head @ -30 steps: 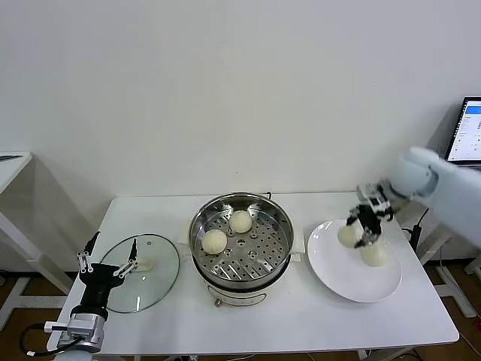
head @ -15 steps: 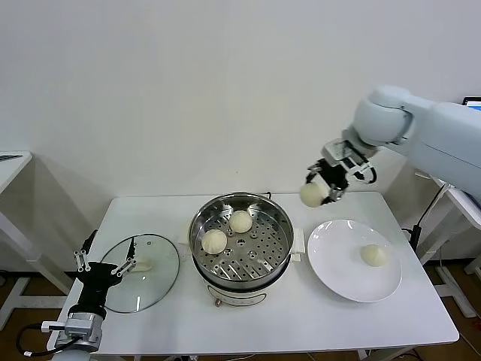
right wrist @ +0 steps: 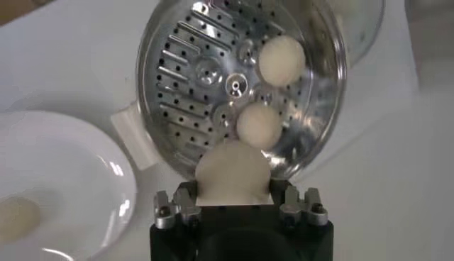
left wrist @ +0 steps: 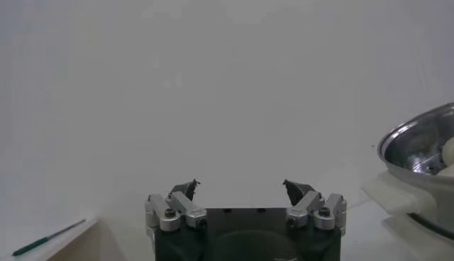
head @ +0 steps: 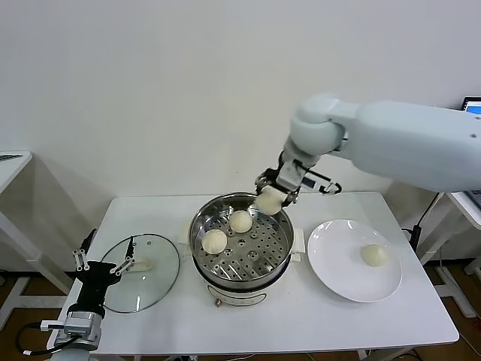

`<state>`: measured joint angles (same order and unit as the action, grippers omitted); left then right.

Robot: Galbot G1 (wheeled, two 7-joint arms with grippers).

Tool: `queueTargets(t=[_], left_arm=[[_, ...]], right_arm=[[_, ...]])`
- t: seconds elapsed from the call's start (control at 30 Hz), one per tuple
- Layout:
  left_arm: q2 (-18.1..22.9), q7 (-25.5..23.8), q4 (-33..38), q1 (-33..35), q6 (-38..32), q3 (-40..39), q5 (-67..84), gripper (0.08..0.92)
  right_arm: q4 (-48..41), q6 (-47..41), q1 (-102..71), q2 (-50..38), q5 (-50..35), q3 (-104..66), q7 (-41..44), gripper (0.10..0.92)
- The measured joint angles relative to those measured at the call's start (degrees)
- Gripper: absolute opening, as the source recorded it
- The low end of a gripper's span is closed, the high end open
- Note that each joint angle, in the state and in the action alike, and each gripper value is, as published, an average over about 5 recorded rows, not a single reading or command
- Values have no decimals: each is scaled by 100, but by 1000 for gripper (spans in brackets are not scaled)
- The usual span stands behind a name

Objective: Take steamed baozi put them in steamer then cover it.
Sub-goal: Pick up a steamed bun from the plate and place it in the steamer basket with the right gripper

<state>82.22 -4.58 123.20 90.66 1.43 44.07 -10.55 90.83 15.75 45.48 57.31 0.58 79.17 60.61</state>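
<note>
The steamer point(head: 198, 226) stands mid-table with two baozi point(head: 240, 221) point(head: 214, 241) on its perforated tray. My right gripper point(head: 270, 197) hangs over the steamer's far right rim, shut on a third baozi point(head: 268, 202). In the right wrist view that baozi point(right wrist: 233, 170) fills the space between the jaws of the right gripper point(right wrist: 233, 193), above the tray edge point(right wrist: 186, 152), with the two placed buns point(right wrist: 281, 60) point(right wrist: 259, 125) beyond. One more baozi point(head: 373, 255) lies on the white plate point(head: 342, 280). My left gripper point(head: 105, 268) point(left wrist: 242, 190) is open and empty at the table's front left.
The clear glass lid point(head: 150, 286) lies flat on the table left of the steamer, right by the left gripper. The white plate sits right of the steamer. A screen point(head: 473, 109) shows at the far right edge, and a side table point(head: 11, 162) stands at the left.
My right gripper lifted a baozi off the plate and carried it left, from above the plate to over the steamer's far right rim. The left arm barely shifted.
</note>
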Motion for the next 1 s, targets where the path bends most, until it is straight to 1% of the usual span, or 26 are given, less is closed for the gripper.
queueTargets(t=[0.5,1.0], left_arm=[[-28,-12,-143,-73,-10,47,10,823],[-46,-22,-239,-113,-9,92,27,823]], right_arm=[[281,577,-346,434,315,154,-197,712],[241,766,-595,861,315,252,-208,712]])
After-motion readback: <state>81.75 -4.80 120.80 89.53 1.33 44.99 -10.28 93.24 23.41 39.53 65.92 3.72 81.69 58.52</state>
